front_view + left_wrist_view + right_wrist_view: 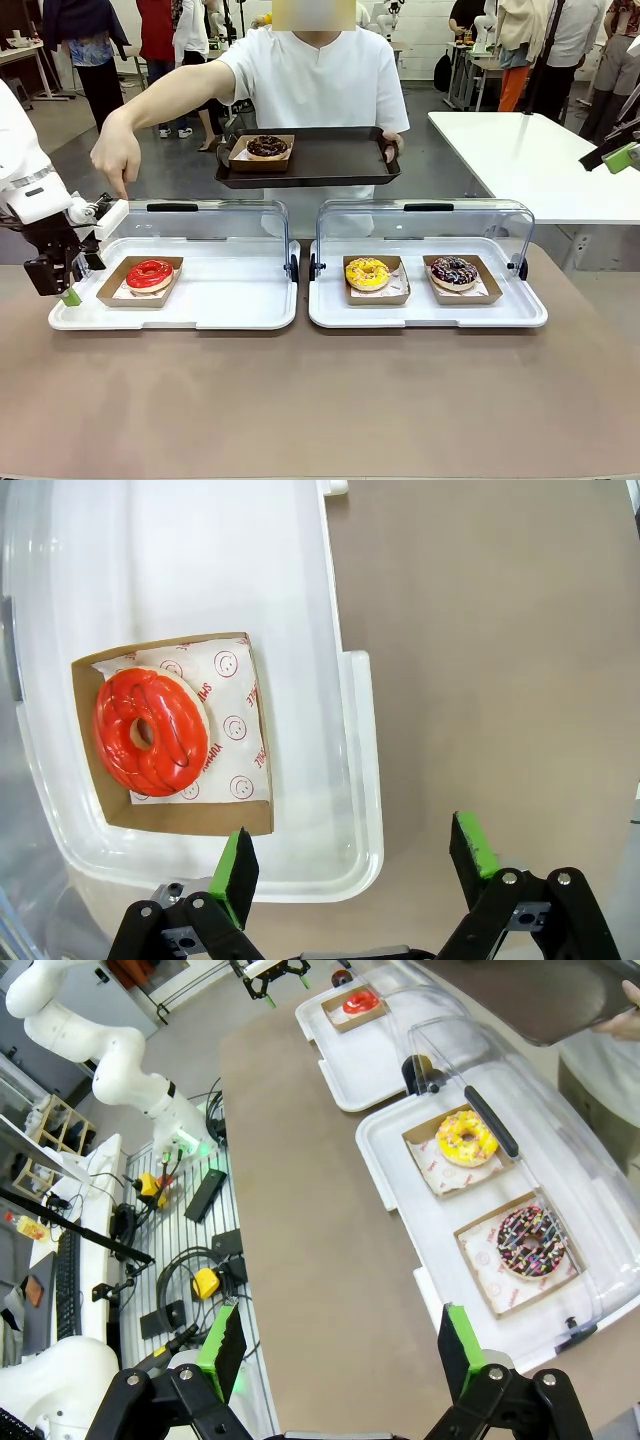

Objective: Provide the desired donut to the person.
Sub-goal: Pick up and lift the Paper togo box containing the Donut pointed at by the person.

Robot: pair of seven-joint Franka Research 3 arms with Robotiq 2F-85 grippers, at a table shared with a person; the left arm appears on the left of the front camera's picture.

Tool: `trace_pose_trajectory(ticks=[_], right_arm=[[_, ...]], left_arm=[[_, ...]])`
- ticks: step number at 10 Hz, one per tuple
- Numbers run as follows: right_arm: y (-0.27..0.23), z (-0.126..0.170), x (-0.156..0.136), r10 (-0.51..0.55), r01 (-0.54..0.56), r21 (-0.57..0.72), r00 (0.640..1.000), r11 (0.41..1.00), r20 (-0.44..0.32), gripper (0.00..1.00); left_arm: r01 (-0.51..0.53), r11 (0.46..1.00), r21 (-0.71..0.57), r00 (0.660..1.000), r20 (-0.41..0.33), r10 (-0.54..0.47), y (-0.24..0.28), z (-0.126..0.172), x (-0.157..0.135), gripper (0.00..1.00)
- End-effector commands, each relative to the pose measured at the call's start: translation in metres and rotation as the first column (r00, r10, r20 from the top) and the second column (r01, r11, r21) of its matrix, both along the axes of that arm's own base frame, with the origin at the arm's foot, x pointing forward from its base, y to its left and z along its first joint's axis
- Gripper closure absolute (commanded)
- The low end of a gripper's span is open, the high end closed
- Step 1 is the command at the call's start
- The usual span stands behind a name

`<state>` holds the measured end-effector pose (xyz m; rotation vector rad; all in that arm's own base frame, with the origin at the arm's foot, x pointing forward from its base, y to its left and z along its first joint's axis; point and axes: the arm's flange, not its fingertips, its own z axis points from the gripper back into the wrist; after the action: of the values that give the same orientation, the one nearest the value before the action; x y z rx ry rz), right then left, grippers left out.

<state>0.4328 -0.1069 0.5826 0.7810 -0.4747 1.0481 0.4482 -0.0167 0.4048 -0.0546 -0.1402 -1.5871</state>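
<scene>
- Green pads of the left tool (pixel 352 855) are spread wide with nothing between them. The tool hangs partly over the white tray's rim (pixel 362 780) and partly over the bare surface (pixel 500 630).
- With the rim directly beneath, a finger could be landed on it in a straight descent, and the tray tipped or shoved.
- Just ahead of the tool, the red donut (pixel 150 730) is carried in a cardboard boat (pixel 110 810); it is judged to be the one wanted. The thin wall could be crumpled by a hard squeeze, or the icing smeared if the donut itself were pinched.
- Beyond the boat, the clear lid (pixel 215 220) stands raised and could be struck on a forward lift.
- Close above the tool's wrist, the person's hand (pixel 118 155) is pointed downward and could be bumped by a fast rise.
- Farther off, a black tray (pixel 330 160) is held out with a chocolate donut (pixel 267 146) on it; the boat could be dropped short of it.
- Well to the far side, the right tool (pixel 340 1335) is wide and empty.
</scene>
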Motion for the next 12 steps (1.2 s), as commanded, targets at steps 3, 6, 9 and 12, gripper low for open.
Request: trace_pose_trajectory(ticks=[3, 6, 9, 12], right_arm=[[0.001, 0.001, 0.001, -0.004, 0.004, 0.0, 1.0, 1.0, -0.004, 0.0], [0.001, 0.001, 0.001, -0.004, 0.004, 0.0, 1.0, 1.0, -0.004, 0.0], [0.001, 0.001, 0.001, -0.004, 0.004, 0.0, 1.0, 1.0, -0.004, 0.0], [0.001, 0.001, 0.001, -0.004, 0.004, 0.0, 1.0, 1.0, -0.004, 0.0]], left_arm=[[-0.001, 0.997, 0.078, 0.999, 0.039, -0.003, -0.008, -0.023, 0.014, 0.0], [-0.05, 0.991, 0.12, 0.998, 0.046, 0.044, -0.011, -0.042, 0.032, 0.0], [-0.049, 0.989, 0.138, 0.998, 0.054, 0.042, -0.017, -0.057, 0.043, 0.0], [-0.053, 0.987, 0.15, 0.997, 0.067, 0.043, -0.013, -0.068, 0.052, 0.0]])
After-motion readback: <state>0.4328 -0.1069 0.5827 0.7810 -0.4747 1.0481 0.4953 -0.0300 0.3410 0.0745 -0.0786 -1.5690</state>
